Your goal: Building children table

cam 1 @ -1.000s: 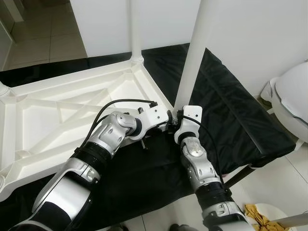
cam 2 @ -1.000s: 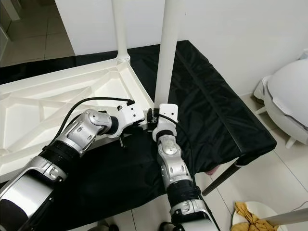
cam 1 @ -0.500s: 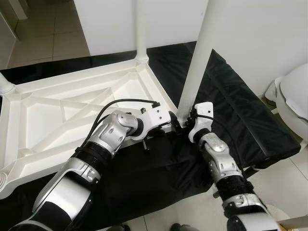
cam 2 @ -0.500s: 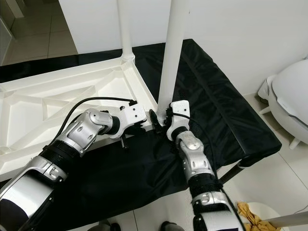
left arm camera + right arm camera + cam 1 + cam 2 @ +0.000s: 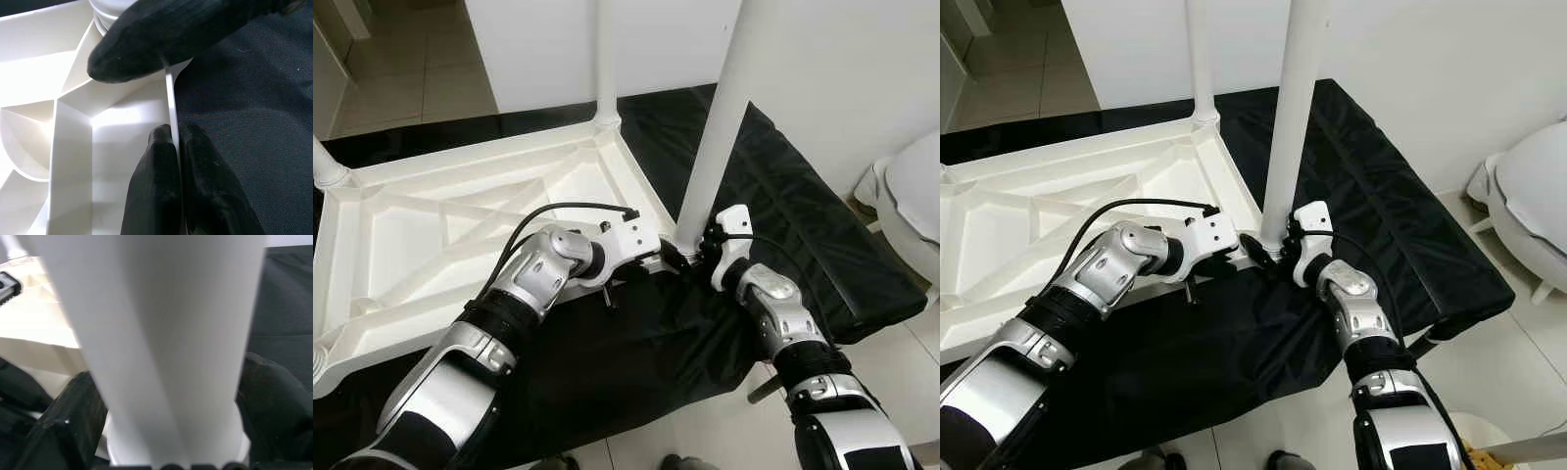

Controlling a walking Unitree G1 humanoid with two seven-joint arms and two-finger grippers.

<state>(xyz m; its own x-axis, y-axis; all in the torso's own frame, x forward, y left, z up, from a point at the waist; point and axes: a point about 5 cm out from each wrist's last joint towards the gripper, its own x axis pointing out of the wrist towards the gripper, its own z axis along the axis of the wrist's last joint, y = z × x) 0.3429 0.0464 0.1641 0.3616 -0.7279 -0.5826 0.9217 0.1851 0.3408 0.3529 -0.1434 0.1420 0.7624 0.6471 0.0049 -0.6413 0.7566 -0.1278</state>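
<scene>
A big white plastic tabletop [image 5: 460, 215] lies upside down on a black cloth [image 5: 803, 225]. The cloth covers a low stand, and it hangs over the edges. You can see the ribs on the underside of the tabletop, which cross like an X.

Long white table legs stand straight up from its corners. The near leg [image 5: 720, 108] is at the corner closest to the robot's right side. A far leg [image 5: 605, 54] stands at the back corner, beside the white wall [image 5: 548, 39]. The foot of a third leg [image 5: 325, 166] is at the far left corner.

On the right, on the pale tiled floor [image 5: 401, 59], is part of a round white thing [image 5: 913, 191]. I can't tell what it is.

The right gripper [image 5: 161, 431] is at the bottom of the near leg. Its two black fingers [image 5: 68, 431] sit one on each side of the leg, hugging it just above the corner of the tabletop.

The left gripper [image 5: 176, 142] is right beside it, at the same corner. Its two fingertips [image 5: 156, 161] are pressed together on the thin side wall of the tabletop, with one fingertip inside and one outside.

Both silver arms reach in from below and nearly meet at that corner.
</scene>
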